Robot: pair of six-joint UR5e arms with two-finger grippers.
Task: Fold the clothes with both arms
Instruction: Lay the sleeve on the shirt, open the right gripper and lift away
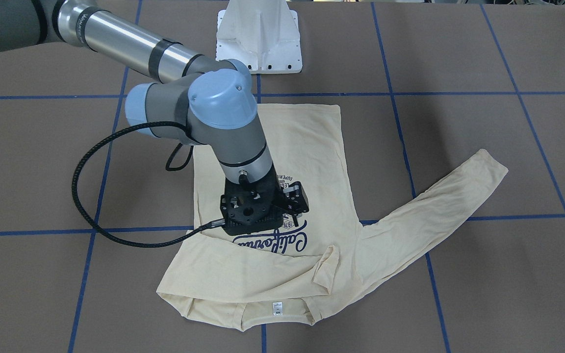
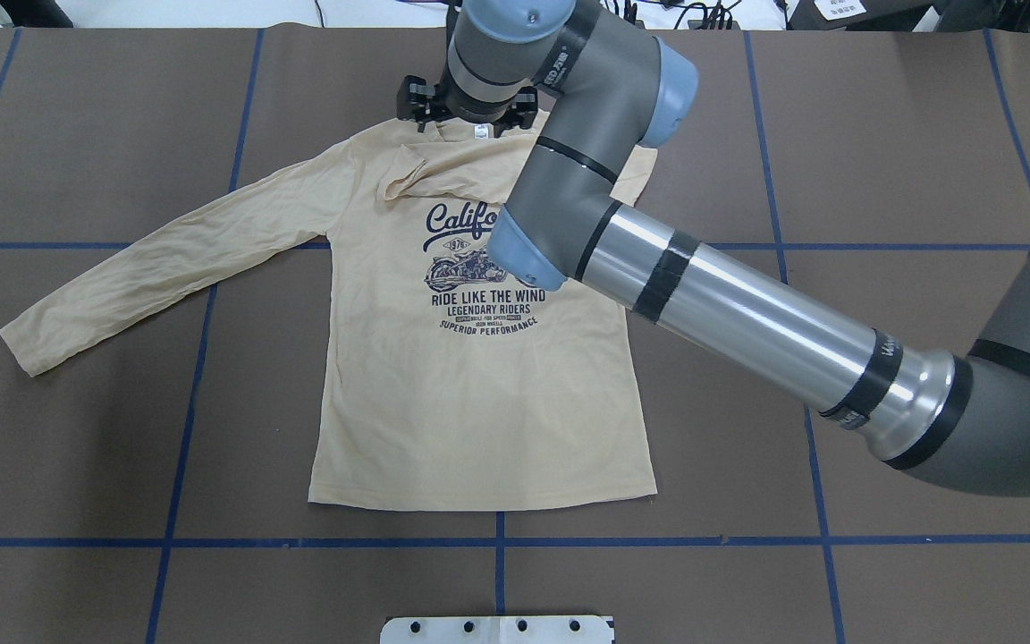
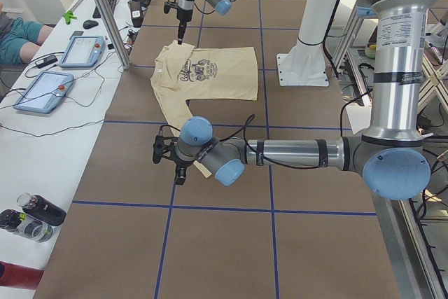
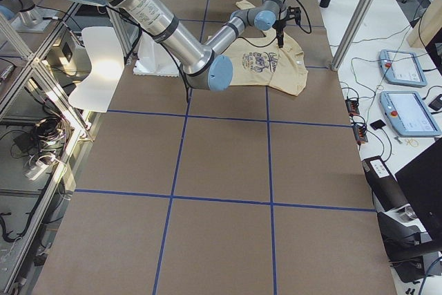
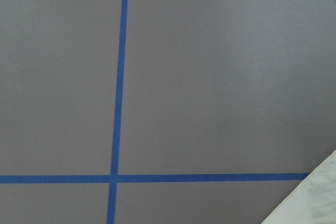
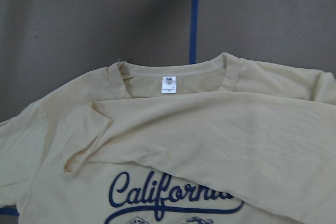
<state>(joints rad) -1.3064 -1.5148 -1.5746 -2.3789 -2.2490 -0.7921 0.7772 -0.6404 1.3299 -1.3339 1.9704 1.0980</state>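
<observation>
Folding is at an early stage: the shirt (image 2: pixel 479 402) lies flat on the table (image 2: pixel 837 134), one sleeve (image 2: pixel 443 174) across its chest, the other sleeve (image 2: pixel 166 268) and the body unfolded, while the right gripper (image 1: pixel 263 208) above it and the left gripper (image 3: pixel 171 159) are both spread.

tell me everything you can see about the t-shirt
The long-sleeved T-shirt is thin, wrinkled pale cream-yellow fabric with a navy California motorcycle print and a white neck label. It lies flat, print up, on the brown table. One sleeve stretches out toward the robot's left; the other sleeve is folded across the chest below the collar.
</observation>
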